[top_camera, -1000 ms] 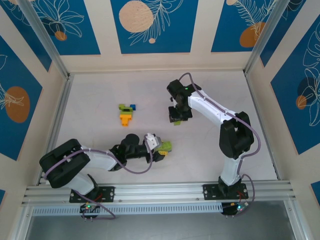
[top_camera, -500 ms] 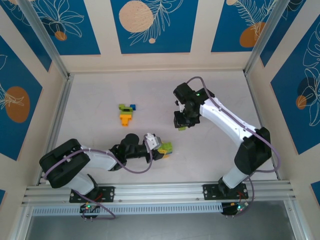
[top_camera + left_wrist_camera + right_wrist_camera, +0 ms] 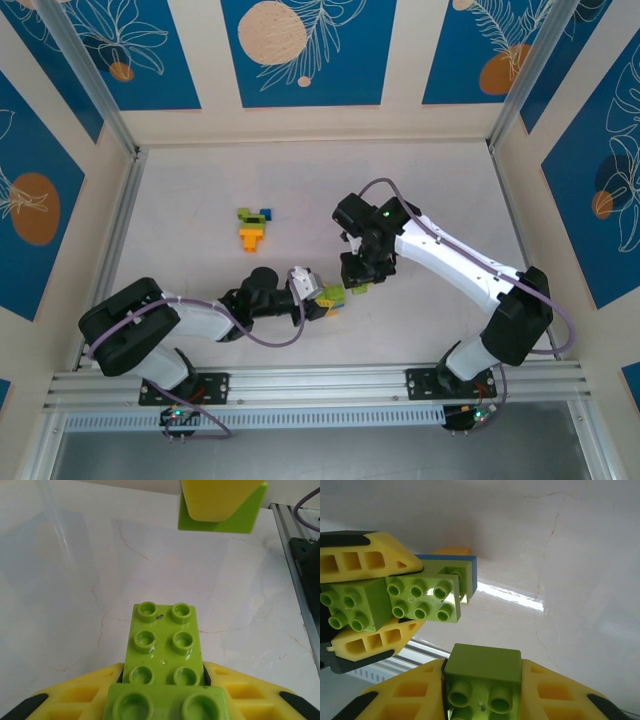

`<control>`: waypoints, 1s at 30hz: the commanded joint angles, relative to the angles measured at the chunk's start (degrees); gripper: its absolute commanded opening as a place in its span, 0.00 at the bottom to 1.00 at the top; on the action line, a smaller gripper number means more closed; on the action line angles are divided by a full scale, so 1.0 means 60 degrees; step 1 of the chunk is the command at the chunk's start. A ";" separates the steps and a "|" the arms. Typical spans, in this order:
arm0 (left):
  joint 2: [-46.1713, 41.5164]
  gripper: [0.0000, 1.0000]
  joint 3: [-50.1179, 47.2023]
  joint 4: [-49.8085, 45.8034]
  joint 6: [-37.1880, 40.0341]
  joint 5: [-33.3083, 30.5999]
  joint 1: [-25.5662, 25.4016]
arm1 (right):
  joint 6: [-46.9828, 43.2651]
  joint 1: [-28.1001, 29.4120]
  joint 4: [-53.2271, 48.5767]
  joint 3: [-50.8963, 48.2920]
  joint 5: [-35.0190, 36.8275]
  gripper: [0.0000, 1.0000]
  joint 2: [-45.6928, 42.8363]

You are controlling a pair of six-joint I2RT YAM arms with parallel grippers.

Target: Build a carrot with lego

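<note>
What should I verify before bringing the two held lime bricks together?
1. Grip of left gripper on lime green stack: ok, clamped.
2. Grip of right gripper on lime green brick: ok, clamped.
3. Gap between the two held pieces: ok, apart.
4. Stack's free studs lined up with the brick: cannot tell.
5. Path clear of loose bricks: ok, they lie off to the left.
</note>
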 commanded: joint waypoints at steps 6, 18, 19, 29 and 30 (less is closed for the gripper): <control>-0.0069 0.40 -0.0113 0.0087 0.0191 0.0184 0.0081 | 0.0109 0.0160 0.0647 0.0036 -0.0686 0.27 0.0480; -0.0149 0.40 -0.0157 0.0087 0.0163 0.0214 0.0085 | 0.0080 0.0249 0.1027 -0.0075 -0.0769 0.27 0.0825; -0.0170 0.39 -0.0157 0.0076 0.0163 0.0202 0.0081 | 0.0055 0.0249 0.1027 -0.0088 -0.0769 0.27 0.0871; -0.0163 0.39 -0.0170 0.0087 0.0167 0.0199 0.0081 | -0.0121 0.0235 0.1150 -0.0364 -0.0745 0.27 0.1040; -0.0152 0.40 -0.0170 0.0083 0.0163 0.0199 0.0088 | -0.0127 0.0231 0.1159 -0.0386 -0.0731 0.27 0.1055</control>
